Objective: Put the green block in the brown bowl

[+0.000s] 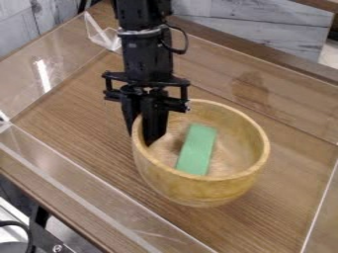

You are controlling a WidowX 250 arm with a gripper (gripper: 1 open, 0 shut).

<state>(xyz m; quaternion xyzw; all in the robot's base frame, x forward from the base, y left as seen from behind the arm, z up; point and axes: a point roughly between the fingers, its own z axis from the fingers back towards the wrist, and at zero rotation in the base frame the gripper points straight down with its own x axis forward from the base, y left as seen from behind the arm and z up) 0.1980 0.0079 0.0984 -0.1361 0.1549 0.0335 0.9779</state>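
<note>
The green block (197, 150) lies flat inside the brown bowl (211, 194), leaning toward its middle. The bowl is held a little above the wooden table, right of centre. My gripper (153, 131) points steeply down over the bowl's left rim, just left of the block and apart from it. Its dark fingers (156, 117) are closed on the rim and hold the bowl.
A clear plastic wall (79, 173) fences the wooden tabletop (79, 119) along the front and left. A white marbled surface (264, 30) lies behind the table at the back right. The arm's black column rises from the gripper toward the top of the view.
</note>
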